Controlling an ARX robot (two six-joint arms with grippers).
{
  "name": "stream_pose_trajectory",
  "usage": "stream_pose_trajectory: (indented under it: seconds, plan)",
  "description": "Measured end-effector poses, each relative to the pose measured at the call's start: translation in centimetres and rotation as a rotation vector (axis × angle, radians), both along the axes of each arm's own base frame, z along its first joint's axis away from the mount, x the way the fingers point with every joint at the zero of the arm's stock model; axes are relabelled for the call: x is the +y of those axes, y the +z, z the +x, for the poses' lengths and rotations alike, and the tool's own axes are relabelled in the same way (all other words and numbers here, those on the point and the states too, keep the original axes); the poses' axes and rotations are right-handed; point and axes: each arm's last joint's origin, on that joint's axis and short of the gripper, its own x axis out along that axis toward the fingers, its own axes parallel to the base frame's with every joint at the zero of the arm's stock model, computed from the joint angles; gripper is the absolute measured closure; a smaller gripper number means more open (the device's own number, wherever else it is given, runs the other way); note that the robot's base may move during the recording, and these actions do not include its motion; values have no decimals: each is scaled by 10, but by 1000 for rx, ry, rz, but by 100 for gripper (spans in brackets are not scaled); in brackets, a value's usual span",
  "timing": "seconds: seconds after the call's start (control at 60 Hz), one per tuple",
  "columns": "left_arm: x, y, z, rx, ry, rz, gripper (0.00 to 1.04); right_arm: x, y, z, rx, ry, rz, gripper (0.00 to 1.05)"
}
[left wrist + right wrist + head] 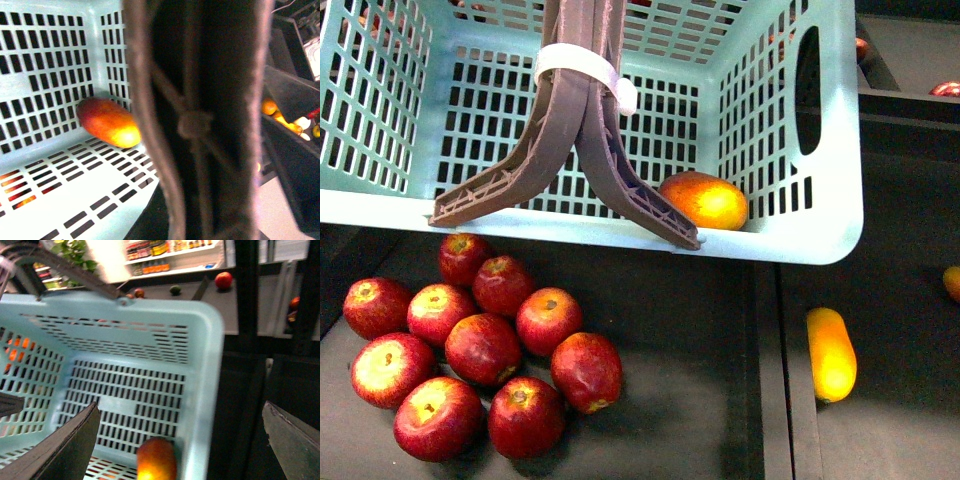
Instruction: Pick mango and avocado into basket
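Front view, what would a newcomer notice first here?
The turquoise basket fills the upper frame, its brown handle forking down to the near rim, with the mango lying in its near right corner. Below it, a tight cluster of red apples sits on the dark surface.

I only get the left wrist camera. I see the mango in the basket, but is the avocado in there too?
Observer: Not that I can see. In the right wrist view, the mango is the only fruit on the part of the basket floor that shows.
Operator: What's the big brown thing blocking my picture?
Observer: That's the basket's handle. The front view shows it splitting into two legs that rest on the near rim, with a white tie wrapped round it higher up.
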Motion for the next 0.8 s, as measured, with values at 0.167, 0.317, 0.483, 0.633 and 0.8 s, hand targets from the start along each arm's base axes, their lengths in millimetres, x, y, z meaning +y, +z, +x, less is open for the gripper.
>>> stream_pose_trajectory:
  seconds: [0.167, 0.317, 0.483, 0.633, 0.8]
  plan:
    - [0, 0, 0, 1, 2, 0, 99, -44, 20, -41, -34, -157, -1, 8]
    - [0, 0, 0, 3, -8, -5, 99, -64, 27, -97, -56, -287, -15, 8]
    - [0, 0, 0, 3, -7, -5, 99, -65, 6, -136, -27, -381, -22, 8]
    - [0, 0, 0, 1, -2, -2, 99, -62, -15, -157, -52, -453, -18, 8]
    - [0, 0, 0, 0, 0, 0, 99, -62, -15, -157, -57, -454, -18, 8]
